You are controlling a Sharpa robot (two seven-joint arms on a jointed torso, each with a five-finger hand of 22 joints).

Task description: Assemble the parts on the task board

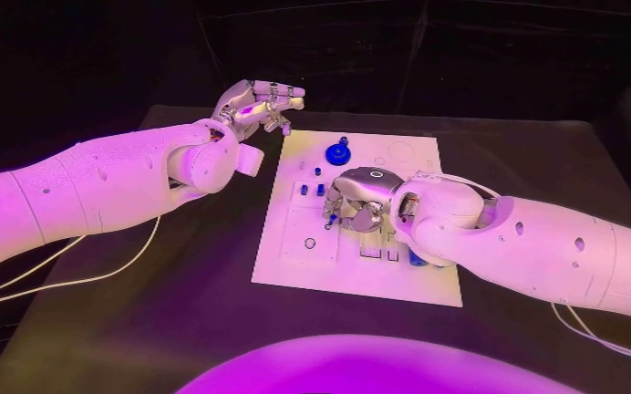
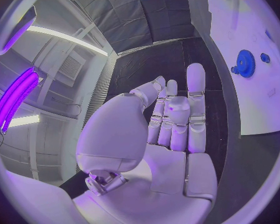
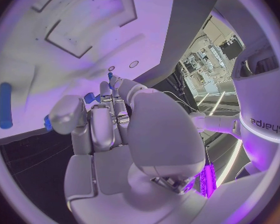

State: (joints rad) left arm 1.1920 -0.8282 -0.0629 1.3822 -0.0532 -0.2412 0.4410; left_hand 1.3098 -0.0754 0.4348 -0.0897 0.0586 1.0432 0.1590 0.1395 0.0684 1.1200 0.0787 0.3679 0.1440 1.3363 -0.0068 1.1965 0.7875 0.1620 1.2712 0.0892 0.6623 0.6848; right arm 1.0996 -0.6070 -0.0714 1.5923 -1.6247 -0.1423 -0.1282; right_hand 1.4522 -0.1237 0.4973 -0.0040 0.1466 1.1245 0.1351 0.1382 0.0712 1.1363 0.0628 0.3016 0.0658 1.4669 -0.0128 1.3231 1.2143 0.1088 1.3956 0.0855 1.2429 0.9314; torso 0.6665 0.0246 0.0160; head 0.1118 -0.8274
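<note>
Parts lie on the white board (image 1: 296,257): a blue gear (image 1: 338,151) at its far end, small blue pieces (image 1: 310,190) in the middle. Right hand (image 1: 357,202) pinches a small blue piece (image 3: 89,98) over the middle; lower it straight and slowly. Left hand (image 1: 259,104) hovers beyond the far corner, fingers apart, holding nothing.

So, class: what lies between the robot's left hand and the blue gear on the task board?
In the head view, only the bare white corner of the task board lies between the left hand and the blue gear.
</note>
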